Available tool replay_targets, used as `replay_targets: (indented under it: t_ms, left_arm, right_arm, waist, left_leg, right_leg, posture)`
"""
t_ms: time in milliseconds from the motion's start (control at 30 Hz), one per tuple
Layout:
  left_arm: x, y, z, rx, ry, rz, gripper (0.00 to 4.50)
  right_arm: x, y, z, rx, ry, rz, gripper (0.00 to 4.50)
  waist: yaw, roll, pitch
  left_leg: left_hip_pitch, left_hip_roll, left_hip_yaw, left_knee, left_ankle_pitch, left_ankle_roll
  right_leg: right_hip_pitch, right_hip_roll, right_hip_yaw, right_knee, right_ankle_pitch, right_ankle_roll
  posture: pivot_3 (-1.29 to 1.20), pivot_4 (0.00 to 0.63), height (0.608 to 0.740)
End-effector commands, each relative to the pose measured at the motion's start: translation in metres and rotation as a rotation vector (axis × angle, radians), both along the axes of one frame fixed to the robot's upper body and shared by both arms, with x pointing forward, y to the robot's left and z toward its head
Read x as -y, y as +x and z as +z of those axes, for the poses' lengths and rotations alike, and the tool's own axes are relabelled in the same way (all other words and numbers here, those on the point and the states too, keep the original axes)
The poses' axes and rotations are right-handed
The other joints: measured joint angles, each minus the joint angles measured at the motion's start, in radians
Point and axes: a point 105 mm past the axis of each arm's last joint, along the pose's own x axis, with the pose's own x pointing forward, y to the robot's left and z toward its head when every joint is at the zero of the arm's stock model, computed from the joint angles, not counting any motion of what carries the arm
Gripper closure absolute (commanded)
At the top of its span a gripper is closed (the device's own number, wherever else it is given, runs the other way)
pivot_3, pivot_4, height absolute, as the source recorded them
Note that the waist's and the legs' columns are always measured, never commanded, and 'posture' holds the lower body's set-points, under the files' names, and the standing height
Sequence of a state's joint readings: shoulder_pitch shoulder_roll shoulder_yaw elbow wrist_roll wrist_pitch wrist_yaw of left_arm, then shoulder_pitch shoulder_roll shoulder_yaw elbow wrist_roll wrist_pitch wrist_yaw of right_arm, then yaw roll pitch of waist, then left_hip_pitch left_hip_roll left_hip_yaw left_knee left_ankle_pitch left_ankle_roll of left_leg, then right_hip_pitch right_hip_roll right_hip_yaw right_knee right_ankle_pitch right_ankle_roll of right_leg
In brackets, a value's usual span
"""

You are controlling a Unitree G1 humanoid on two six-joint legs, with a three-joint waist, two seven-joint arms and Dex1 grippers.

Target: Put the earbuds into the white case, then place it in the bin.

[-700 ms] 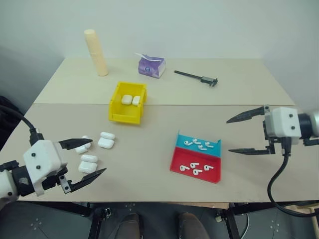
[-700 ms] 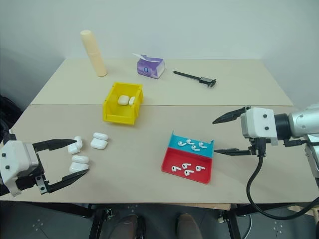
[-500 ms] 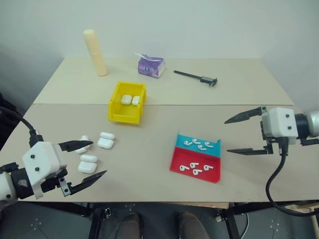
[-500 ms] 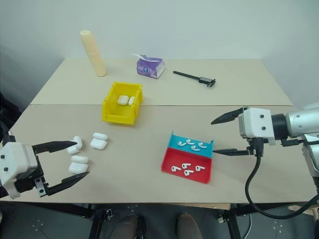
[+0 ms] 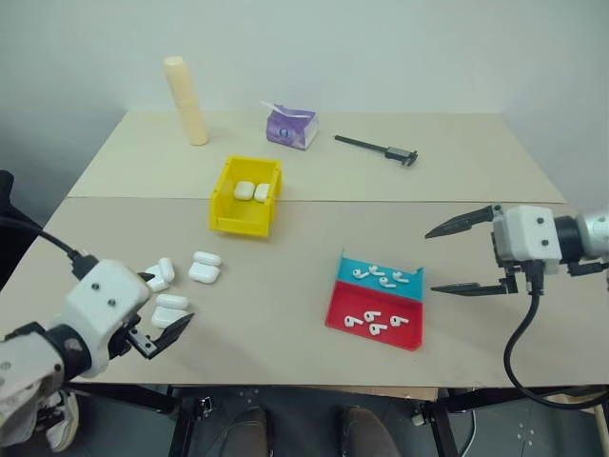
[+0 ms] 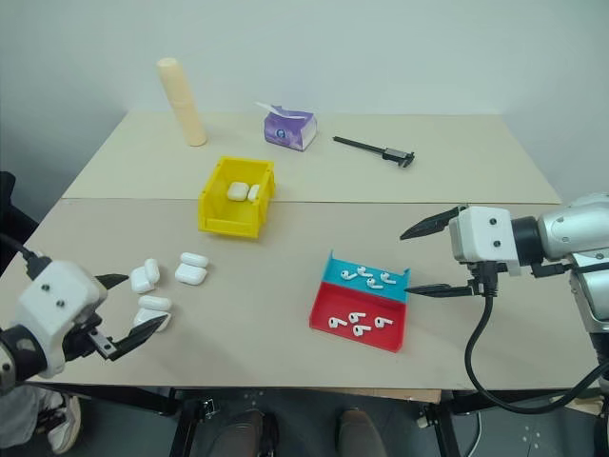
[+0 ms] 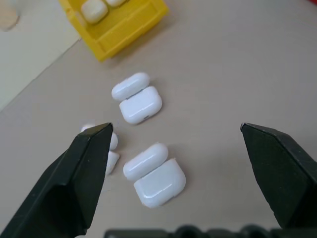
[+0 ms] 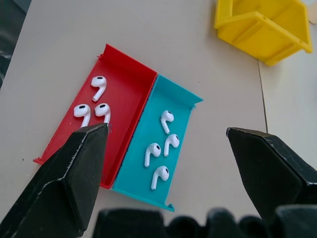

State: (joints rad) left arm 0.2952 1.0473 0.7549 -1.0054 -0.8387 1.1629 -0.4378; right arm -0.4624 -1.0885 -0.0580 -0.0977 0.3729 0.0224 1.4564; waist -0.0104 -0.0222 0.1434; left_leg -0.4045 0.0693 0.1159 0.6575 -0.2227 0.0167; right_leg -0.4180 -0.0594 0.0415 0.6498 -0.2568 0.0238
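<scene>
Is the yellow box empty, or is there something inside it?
Not empty. The yellow bin holds two small white cases lying side by side on its floor, seen from the head views.

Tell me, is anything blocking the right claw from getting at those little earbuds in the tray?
Nothing visible does. The right claw hangs open beside the teal-and-red tray, and the earbuds lie loose and uncovered in it, with only bare table nearby.
</scene>
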Motion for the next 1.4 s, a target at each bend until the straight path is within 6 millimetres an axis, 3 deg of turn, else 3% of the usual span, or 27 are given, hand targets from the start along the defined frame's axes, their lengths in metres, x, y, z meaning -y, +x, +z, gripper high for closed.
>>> replay_targets:
  t_ms: [33, 133, 200, 500, 733, 1033, 1300, 1400]
  left_arm:
    - [-0.003, -0.008, -0.009, -0.155, 0.010, 0.114, 0.00]
    - [0.009, -0.003, -0.005, -0.249, -0.132, 0.222, 0.00]
    - [0.006, -0.001, -0.010, -0.301, -0.141, 0.307, 0.00]
    - [-0.036, 0.015, -0.025, -0.332, -0.105, 0.586, 0.00]
    - [-0.039, 0.026, -0.023, -0.376, -0.140, 0.565, 0.00]
    - [-0.043, 0.029, -0.044, -0.480, -0.136, 0.590, 0.00]
    - [-0.031, 0.052, -0.059, -0.528, -0.258, 0.585, 0.00]
    - [-0.033, 0.055, -0.064, -0.540, -0.202, 0.609, 0.00]
  right_arm:
    - [0.001, -0.004, 0.012, 0.034, -0.005, 0.010, 0.07]
    - [0.000, -0.004, 0.008, 0.025, -0.009, 0.006, 0.07]
    - [-0.003, -0.003, 0.005, 0.021, -0.002, 0.004, 0.07]
    - [-0.006, -0.006, -0.009, -0.001, 0.020, -0.035, 0.07]
    - [-0.006, -0.010, -0.012, -0.010, 0.031, -0.052, 0.07]
    - [-0.002, -0.012, -0.015, -0.012, 0.033, -0.093, 0.07]
    - [-0.007, -0.009, -0.017, -0.006, 0.048, -0.100, 0.07]
    - [-0.009, -0.009, -0.017, -0.006, 0.051, -0.096, 0.07]
  waist:
    - [-0.002, 0.000, 0.000]
    - [-0.006, -0.005, 0.002]
    - [-0.004, -0.005, 0.002]
    - [0.002, -0.003, 0.002]
    - [0.009, -0.004, 0.003]
    - [0.016, -0.005, 0.003]
    - [0.022, -0.005, 0.003]
    - [0.021, -0.006, 0.004]
  left_leg:
    - [0.000, 0.000, 0.000, 0.000, 0.000, 0.000]
    - [0.000, 0.006, -0.001, -0.001, -0.001, 0.000]
    - [0.001, 0.006, -0.001, -0.002, -0.001, -0.001]
    - [0.006, -0.001, 0.006, -0.008, 0.002, -0.006]
    - [0.005, -0.002, 0.009, -0.008, 0.002, -0.007]
    - [0.005, -0.002, 0.009, -0.009, 0.002, -0.007]
    - [0.005, -0.002, 0.008, -0.008, 0.003, -0.008]
    - [0.004, -0.002, 0.007, -0.008, 0.003, -0.008]
  right_leg:
    - [0.000, 0.000, 0.000, 0.000, 0.000, 0.000]
    - [-0.001, 0.000, 0.001, 0.000, 0.000, 0.000]
    - [-0.001, -0.004, 0.002, 0.003, 0.000, -0.001]
    - [-0.002, 0.000, 0.001, 0.005, -0.003, -0.006]
    - [-0.002, 0.000, 0.001, 0.005, -0.003, -0.006]
    - [-0.002, 0.000, 0.001, 0.004, -0.004, -0.006]
    - [-0.001, 0.000, 0.001, 0.005, -0.004, -0.006]
    - [-0.002, 0.000, 0.000, 0.005, -0.003, -0.005]
  posture:
    - [0.00, 0.150, 0.740]
    - [0.00, 0.150, 0.740]
    - [0.00, 0.150, 0.740]
    - [0.00, 0.150, 0.740]
    - [0.00, 0.150, 0.740]
    - [0.00, 0.150, 0.740]
    - [0.00, 0.150, 0.740]
    - [0.00, 0.150, 0.740]
